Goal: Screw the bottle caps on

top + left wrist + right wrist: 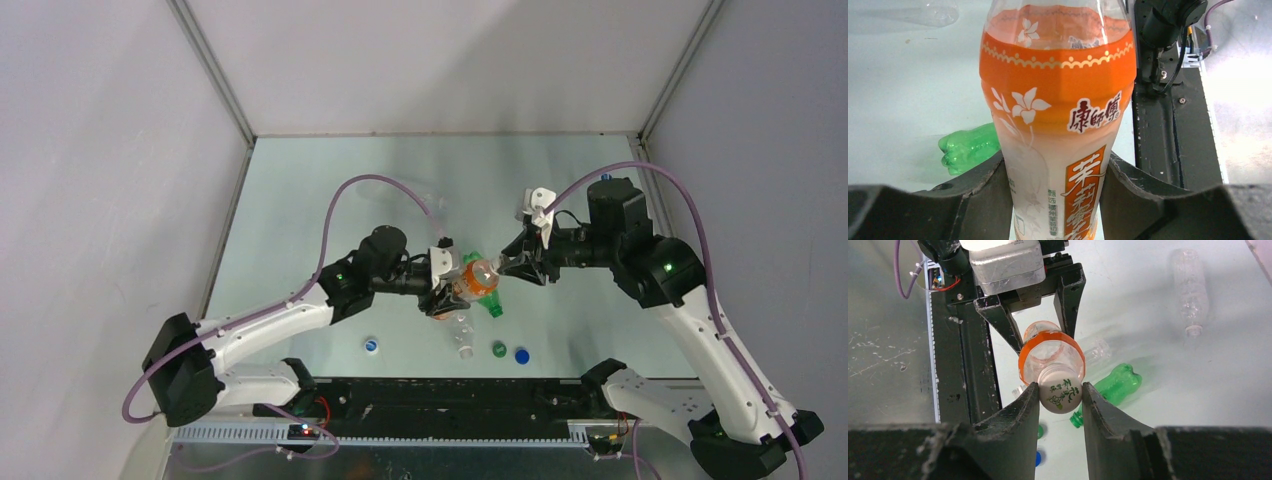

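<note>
My left gripper (450,290) is shut on the orange labelled bottle (478,276), gripping its body (1058,100) and holding it above the table. My right gripper (1060,396) is shut on the white cap (1060,390), which sits on that bottle's neck. A green bottle (489,304) lies uncapped on the table just below them. A clear bottle (462,336) lies near the front. Loose on the table are a green cap (498,349), a blue cap (521,354) and a blue-and-white cap (372,346).
Another clear bottle (395,190) lies at the back of the table; it also shows in the right wrist view (1190,290). The black base rail (450,400) runs along the near edge. Grey walls enclose the table on three sides.
</note>
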`<state>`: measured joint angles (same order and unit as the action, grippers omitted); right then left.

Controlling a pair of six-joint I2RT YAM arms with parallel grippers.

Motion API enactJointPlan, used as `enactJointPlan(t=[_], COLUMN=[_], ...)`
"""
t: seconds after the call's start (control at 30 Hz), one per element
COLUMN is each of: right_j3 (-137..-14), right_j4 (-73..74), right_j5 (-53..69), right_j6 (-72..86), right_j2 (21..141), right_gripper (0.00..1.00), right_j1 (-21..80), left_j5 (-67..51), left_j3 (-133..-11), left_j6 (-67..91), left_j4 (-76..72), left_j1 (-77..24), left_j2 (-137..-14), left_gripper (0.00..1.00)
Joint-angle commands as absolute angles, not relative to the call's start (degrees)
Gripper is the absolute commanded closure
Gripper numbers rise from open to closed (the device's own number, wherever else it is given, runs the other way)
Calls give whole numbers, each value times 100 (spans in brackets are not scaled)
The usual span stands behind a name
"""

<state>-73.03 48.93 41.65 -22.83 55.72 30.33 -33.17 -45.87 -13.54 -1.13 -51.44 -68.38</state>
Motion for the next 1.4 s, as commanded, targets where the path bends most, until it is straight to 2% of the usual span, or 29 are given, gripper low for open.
enactJointPlan(t=[0.0,0.33,0.67,0.77,0.87,1.1,1.37], right_j3=[-7488,-7449,-7437,-7440,-7416,-6958,-6448], right_j4=[4998,5152,5223,5157,5019,4181,3630], right_j5=[4326,4876,5091,5018,4891,4335,3711], right_j6=[-2362,-2549,-3044,-3006,-2786,-1806,-901], right_j2=[5629,5650,5919,5974,6045,5799,5436], right_gripper=[74,77,82,83,83,94,98], right_j1=[3110,3107,3341,3457,3521,3699,3667], left_j5=[-3467,-4707,-5354,-5293,-5188,-4093,-3350], left_j3=[-4802,-4802,-5868,-6033,-5872,-5010,-4426], left_j6=[-795,-1277,-3030,-3080,-2543,-1254,-845], left_j4=[-869,-763,2010,2194,1445,-821,-1924], left_j1=[-5072,-4800,-4458,-4456,-4456,-4545,-4634], left_j2=[-6814,-6657,-6870,-6929,-6853,-6362,-6062], left_gripper=[75,75,75,75,75,75,75])
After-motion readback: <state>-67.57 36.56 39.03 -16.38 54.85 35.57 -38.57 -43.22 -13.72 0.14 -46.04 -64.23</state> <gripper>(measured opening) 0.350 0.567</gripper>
